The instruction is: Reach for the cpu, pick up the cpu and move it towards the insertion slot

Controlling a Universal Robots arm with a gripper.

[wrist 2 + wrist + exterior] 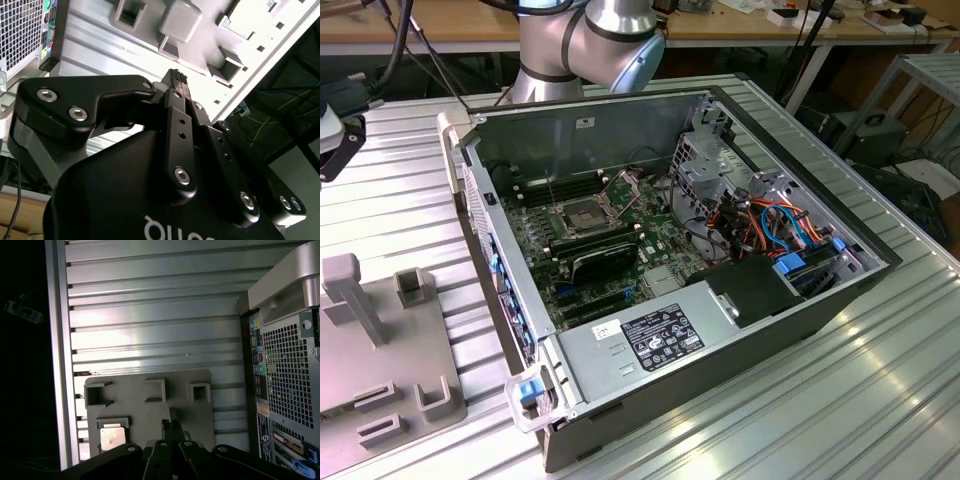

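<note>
The cpu (111, 438) lies uncovered on the grey block (150, 415), with raised notched posts (200, 392) standing near it

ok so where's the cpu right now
In the first wrist view the cpu sits in a pocket of the grey plastic block, which lies on the ribbed table at the exterior view's left of the computer case.

The gripper (178, 82) is seen with jaws pressed together, nothing gripped; the arm (588, 40) is bent at the far side.
</note>
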